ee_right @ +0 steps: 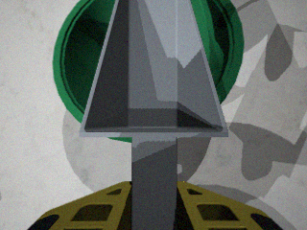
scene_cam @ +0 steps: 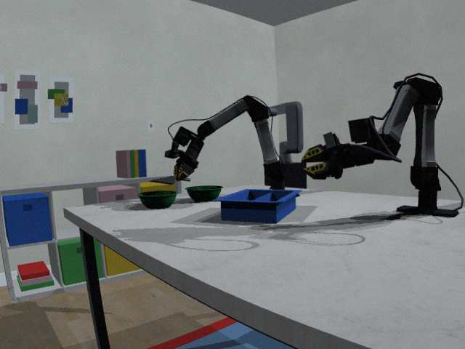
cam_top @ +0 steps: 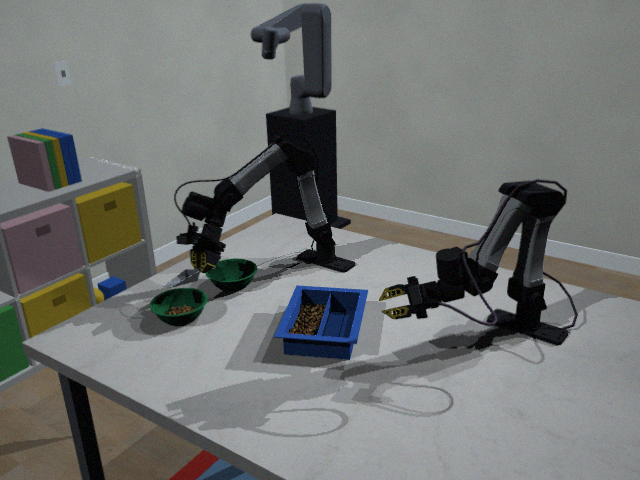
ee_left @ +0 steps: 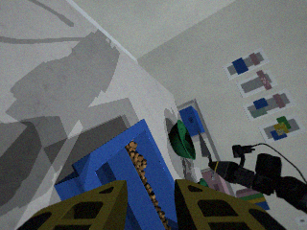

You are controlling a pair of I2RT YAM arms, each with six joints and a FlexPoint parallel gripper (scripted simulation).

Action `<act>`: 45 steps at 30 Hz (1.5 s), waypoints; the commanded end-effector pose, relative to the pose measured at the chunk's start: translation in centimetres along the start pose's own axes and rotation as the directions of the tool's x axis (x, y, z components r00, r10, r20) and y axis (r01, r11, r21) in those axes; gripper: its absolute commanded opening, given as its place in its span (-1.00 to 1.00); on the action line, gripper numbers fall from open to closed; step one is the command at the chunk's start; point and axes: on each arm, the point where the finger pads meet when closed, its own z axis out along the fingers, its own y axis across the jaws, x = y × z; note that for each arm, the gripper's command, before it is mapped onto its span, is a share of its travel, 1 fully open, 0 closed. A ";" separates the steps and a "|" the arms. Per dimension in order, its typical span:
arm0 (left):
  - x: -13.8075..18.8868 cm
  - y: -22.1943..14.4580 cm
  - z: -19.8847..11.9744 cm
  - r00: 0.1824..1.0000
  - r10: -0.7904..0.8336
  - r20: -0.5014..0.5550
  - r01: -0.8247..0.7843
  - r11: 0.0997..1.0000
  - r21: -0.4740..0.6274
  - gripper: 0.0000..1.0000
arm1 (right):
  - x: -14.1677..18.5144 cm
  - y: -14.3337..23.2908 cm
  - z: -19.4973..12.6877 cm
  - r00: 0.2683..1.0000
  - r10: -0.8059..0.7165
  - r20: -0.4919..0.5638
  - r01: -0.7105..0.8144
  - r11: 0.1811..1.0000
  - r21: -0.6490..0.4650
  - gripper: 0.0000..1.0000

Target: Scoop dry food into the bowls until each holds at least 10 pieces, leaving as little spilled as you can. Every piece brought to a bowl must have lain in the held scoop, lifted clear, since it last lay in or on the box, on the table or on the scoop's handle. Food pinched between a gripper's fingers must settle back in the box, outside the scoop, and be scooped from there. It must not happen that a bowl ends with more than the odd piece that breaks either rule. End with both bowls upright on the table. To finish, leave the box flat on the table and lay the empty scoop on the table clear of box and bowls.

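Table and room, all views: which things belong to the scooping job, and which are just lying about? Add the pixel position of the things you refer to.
For the job:
- scoop (cam_top: 185,279) (ee_right: 153,81)
- box (cam_top: 317,348) (scene_cam: 248,211) (ee_left: 160,165)
- food (cam_top: 308,319) (ee_left: 139,163)
- two bowls (cam_top: 178,316) (cam_top: 231,281) (scene_cam: 158,201) (scene_cam: 204,193)

Just about:
- books (cam_top: 45,157) (scene_cam: 131,163)
- shelf bins (cam_top: 43,248) (scene_cam: 27,219)
- wall pictures (scene_cam: 27,99) (ee_left: 269,103)
- grey arm (cam_top: 316,51) (scene_cam: 294,127)
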 end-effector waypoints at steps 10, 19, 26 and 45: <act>-7.7 -1.8 -1.3 0.954 0.269 0.131 -0.253 0.959 -0.128 -0.44 | -1.9 0.4 -1.1 0.997 -0.026 0.066 0.026 1.000 0.003 -1.00; -13.7 -3.7 -4.0 0.865 0.457 0.209 -0.404 0.879 -0.254 -0.44 | -1.9 0.4 -1.1 0.997 -0.026 0.066 0.026 1.000 0.003 -1.00; -16.5 -4.7 -6.0 0.802 0.553 0.225 -0.470 0.818 -0.332 -0.44 | -1.9 0.4 -1.1 0.997 -0.026 0.066 0.026 1.000 0.003 -1.00; -24.0 -8.6 -14.7 0.560 0.812 0.165 -0.594 0.532 -0.603 -0.44 | -1.9 0.4 -1.1 0.997 -0.026 0.066 0.026 1.000 0.003 -1.00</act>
